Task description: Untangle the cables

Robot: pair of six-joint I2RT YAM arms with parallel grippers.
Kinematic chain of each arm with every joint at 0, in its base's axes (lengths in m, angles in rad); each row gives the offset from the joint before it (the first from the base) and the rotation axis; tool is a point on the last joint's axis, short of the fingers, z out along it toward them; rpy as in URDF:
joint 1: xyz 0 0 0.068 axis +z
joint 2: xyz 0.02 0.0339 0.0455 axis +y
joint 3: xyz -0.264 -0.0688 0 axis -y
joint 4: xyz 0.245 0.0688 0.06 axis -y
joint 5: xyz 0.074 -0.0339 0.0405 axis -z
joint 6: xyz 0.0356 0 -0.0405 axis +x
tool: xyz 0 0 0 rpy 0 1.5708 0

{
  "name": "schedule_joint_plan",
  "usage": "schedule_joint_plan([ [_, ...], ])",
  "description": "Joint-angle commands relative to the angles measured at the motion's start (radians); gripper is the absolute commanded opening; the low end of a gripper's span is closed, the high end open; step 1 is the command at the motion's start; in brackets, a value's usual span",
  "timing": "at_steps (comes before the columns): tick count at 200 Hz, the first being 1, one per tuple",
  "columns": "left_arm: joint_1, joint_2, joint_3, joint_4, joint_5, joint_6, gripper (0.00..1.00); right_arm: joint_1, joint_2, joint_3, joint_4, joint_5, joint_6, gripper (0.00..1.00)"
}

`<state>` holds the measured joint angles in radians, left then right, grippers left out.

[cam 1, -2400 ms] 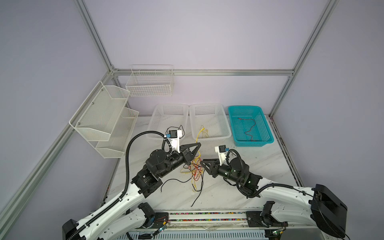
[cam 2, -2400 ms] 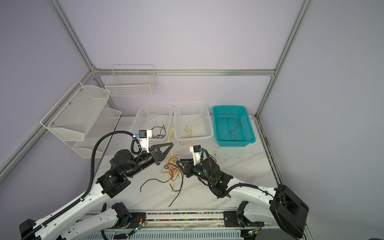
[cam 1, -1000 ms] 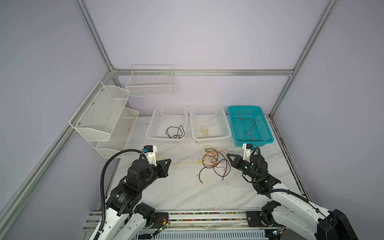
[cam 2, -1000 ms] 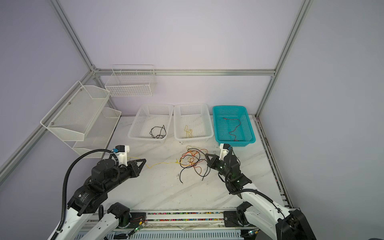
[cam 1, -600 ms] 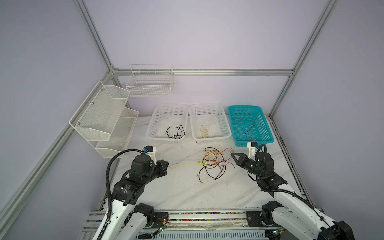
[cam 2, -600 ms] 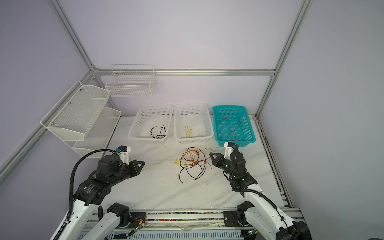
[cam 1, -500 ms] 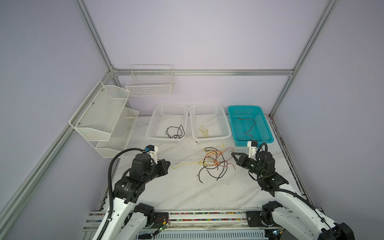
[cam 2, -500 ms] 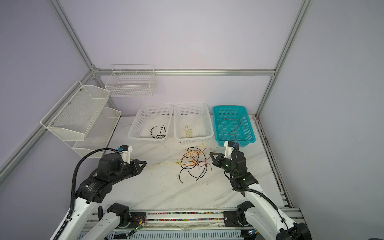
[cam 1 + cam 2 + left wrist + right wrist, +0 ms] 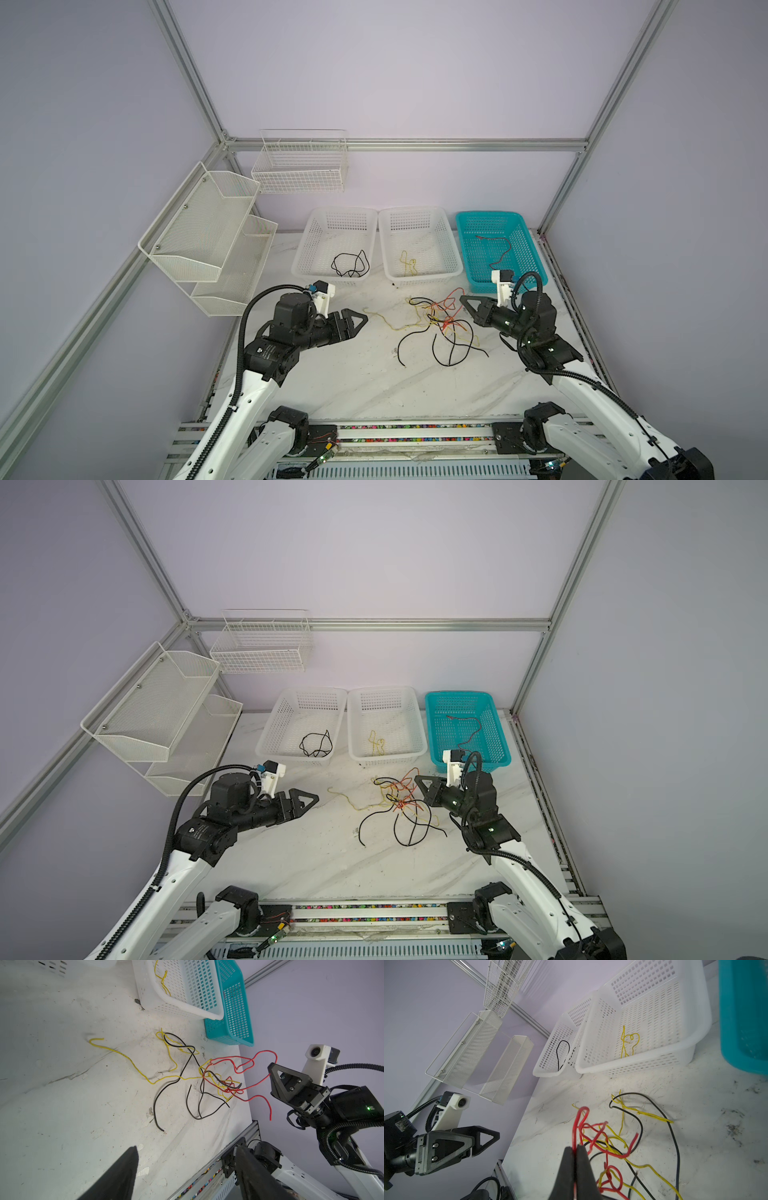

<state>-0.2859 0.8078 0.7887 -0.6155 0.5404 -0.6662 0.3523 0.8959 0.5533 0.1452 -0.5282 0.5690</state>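
Cables, thin black, yellow and red wires in a loose tangle, lie on the white marbled table just right of centre in both top views. They sit just in front of the middle white plastic lattice basket and the teal plastic lattice basket.

The right claw meets the tangle at its upper right edge. Its jaws are pinched together on a loop of red wire, which rises off the table there.

One yellow strand trails out to the left, and its free end stops short of the left claw, with a bare gap between them. That claw is spread wide and holds nothing.

Black loops mark the tangle's lower edge. Below and to the left of them the table is bare down to the front rail.

The left white plastic lattice basket holds a coiled black wire. The middle basket holds a short yellow wire, and the teal one a red wire. The three stand side by side along the far edge.
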Motion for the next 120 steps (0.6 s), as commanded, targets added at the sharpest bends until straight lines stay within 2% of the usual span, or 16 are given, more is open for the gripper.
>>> schedule_joint_plan([
  [1,-0.071,0.021,0.103,0.067,0.053,0.04,0.79,0.061,0.012,0.035,0.033,-0.045,-0.026,0.0],
  [30,-0.248,0.077,0.056,0.164,-0.062,0.024,0.82,0.168,0.011,0.077,0.057,-0.036,-0.034,0.0],
  [45,-0.311,0.115,0.028,0.219,-0.105,-0.016,0.82,0.194,0.011,0.084,0.072,-0.021,-0.021,0.0],
  [76,-0.338,0.123,-0.073,0.342,-0.157,-0.168,0.81,0.206,0.003,0.085,0.098,-0.012,0.0,0.0],
  [120,-0.376,-0.029,-0.239,0.459,-0.309,-0.387,0.78,0.215,-0.014,0.079,0.144,-0.011,0.03,0.0],
])
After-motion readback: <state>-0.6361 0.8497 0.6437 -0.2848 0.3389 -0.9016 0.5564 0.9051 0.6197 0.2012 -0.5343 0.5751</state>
